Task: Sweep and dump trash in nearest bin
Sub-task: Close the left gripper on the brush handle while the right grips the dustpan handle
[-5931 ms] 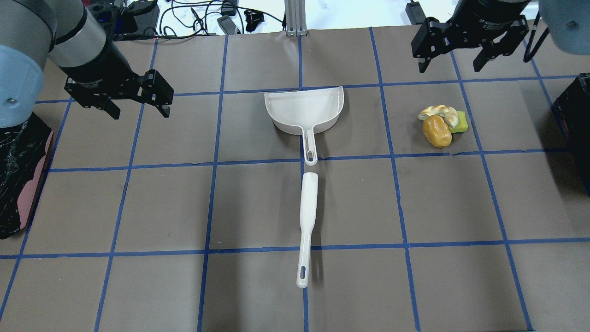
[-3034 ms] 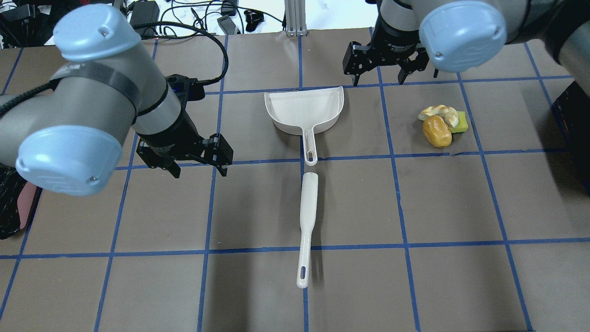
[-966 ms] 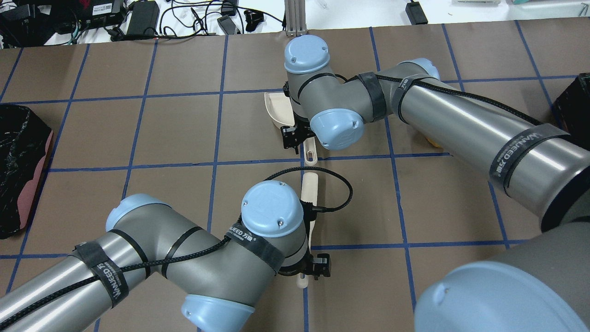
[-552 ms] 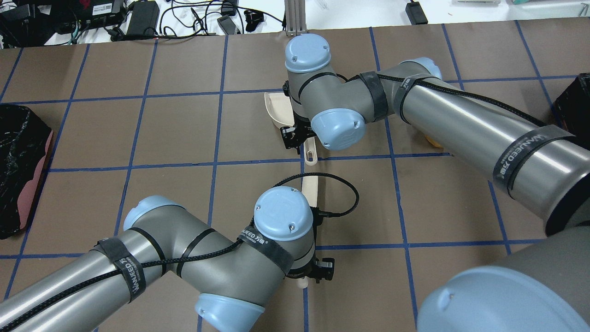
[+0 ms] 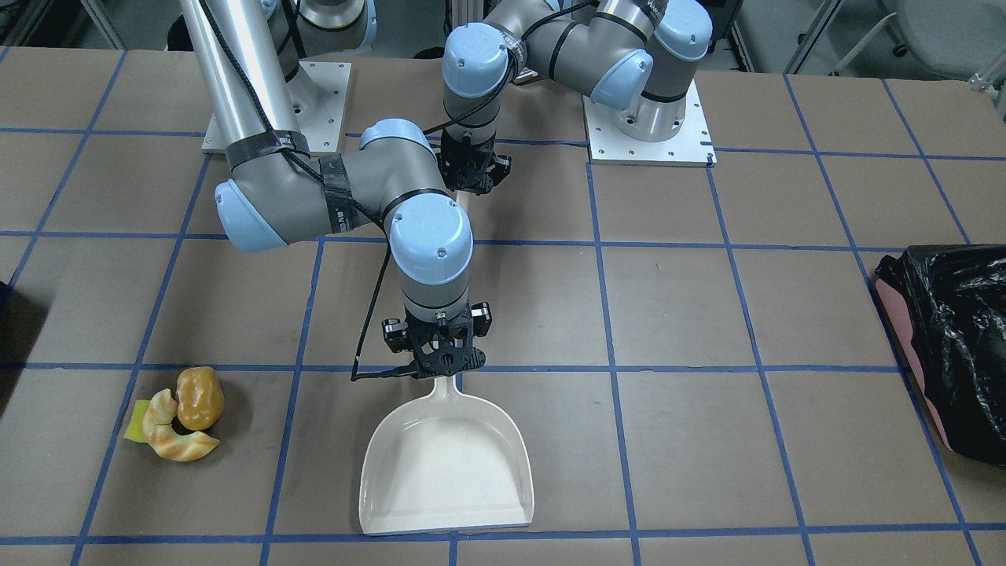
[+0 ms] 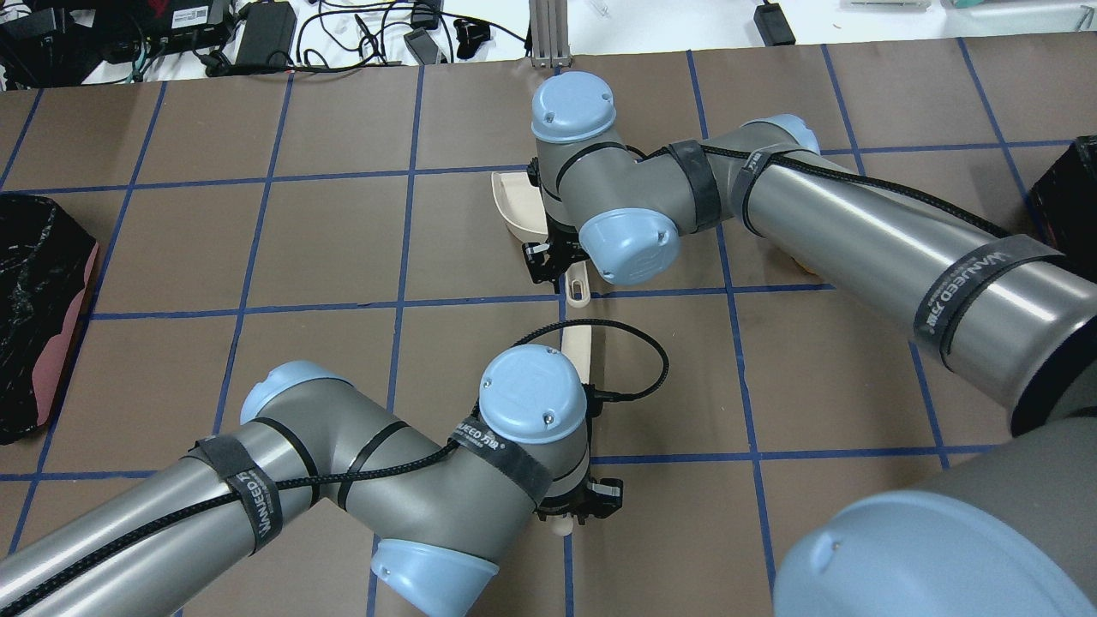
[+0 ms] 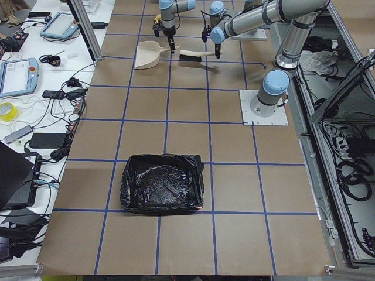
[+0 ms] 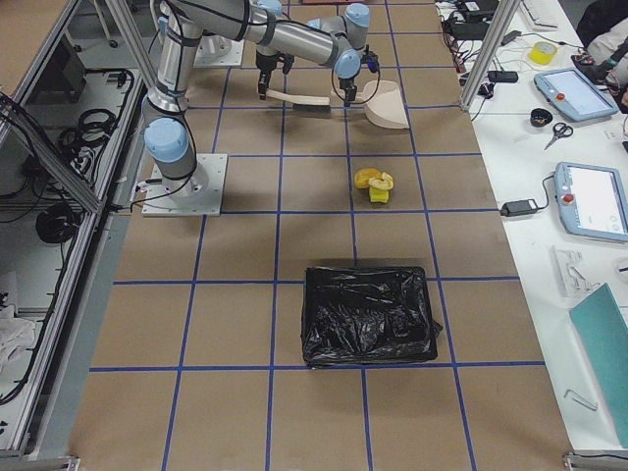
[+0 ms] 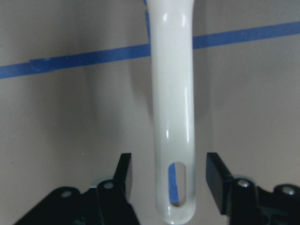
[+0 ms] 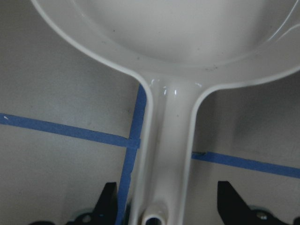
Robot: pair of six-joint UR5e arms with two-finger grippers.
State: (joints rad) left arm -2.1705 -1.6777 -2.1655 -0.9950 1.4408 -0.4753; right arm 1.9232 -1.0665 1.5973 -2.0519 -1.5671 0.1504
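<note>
While the left fingers (image 9: pixel 214 173) straddle the brush (image 9: pixel 172 93) handle, spread, the right fingers (image 10: pixel 232 201) sit spread around the dustpan (image 5: pixel 448 464) handle; the trash (image 5: pixel 192 405) lies on the desk (image 5: pixel 707 314), well apart.

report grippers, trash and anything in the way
Left gripper open, astride brush handle. Right gripper open, astride dustpan handle. Trash pile untouched, nothing blocking it.
</note>
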